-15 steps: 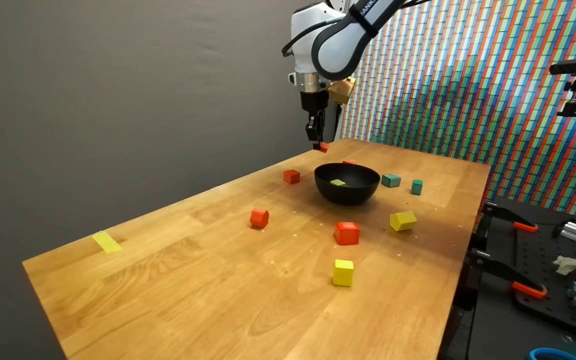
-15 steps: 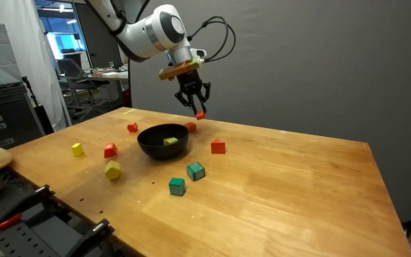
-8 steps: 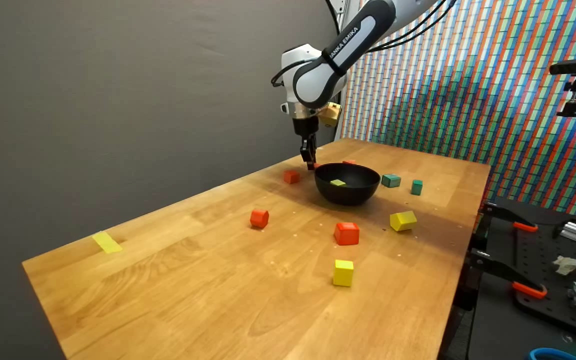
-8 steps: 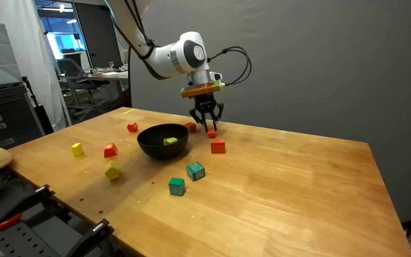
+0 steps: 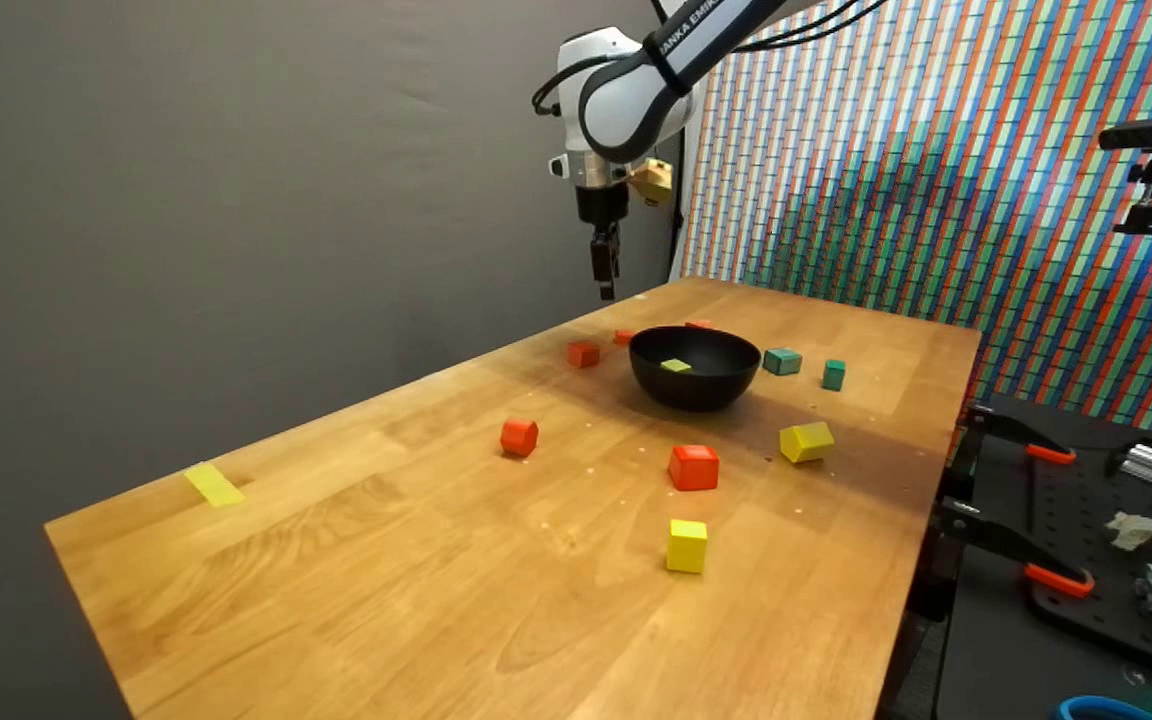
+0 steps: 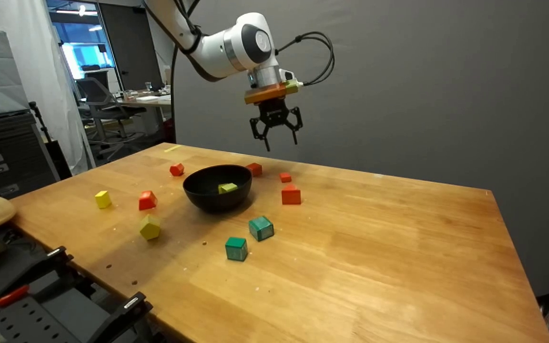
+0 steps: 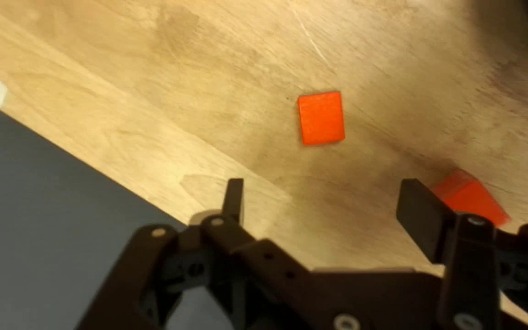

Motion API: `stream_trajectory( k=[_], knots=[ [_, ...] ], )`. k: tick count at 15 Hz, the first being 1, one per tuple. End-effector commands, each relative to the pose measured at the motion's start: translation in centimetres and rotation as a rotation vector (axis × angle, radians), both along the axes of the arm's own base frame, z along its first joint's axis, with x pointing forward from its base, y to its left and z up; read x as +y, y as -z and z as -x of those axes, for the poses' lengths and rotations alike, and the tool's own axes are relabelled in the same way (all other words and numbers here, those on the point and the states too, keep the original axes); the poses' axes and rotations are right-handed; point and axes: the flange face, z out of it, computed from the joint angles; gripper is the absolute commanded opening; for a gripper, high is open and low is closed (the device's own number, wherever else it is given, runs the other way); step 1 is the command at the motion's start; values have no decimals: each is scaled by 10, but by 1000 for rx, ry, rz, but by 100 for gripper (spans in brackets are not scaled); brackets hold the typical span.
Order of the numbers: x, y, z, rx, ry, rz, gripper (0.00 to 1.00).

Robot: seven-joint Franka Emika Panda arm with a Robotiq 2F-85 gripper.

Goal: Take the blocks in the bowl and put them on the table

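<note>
One yellow block, possibly two overlapping, sits in the bowl; nine more blocks lie out on the tabletop. Hand spread wide, holding nothing, above the tabletop to the side of the bowl. Wrist view: small red block on the tabletop, apart from both fingers. I judge the task mostly done, with the bowl the next stop. Chief risk: lowering into it with the fingers this far apart could catch the rim, tipping the bowl or shoving it into the nearby red block. Likely cause would be off-centre aim, since my wrist view gives only what I take for the bowl's dark edge in a corner. Second: the yellow block appears close to the curved wall, so a pinch may take just a corner and slip. Third: crossing too low could knock the small red block or the red wedge; I would travel high and narrow the hand before entering.
</note>
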Motion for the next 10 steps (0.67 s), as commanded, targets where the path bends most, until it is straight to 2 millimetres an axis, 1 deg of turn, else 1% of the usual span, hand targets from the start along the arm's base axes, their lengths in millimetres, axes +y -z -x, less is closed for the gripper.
stream_trajectory(
  k=[1, 2, 3, 6, 7, 8, 9, 10],
  knots=[
    [23, -48, 49, 37, -67, -57, 100],
    [33, -51, 62, 54, -69, -72, 100],
    [42, -49, 76, 79, -63, -87, 100],
    [66, -32, 116, 109, -73, -194, 100],
    [70, -25, 128, 112, -93, -222, 100],
    [73, -21, 135, 120, -134, -229, 100],
    [77, -17, 110, 133, -87, -188, 100],
    [79, -11, 120, 141, -105, -198, 100]
  ],
)
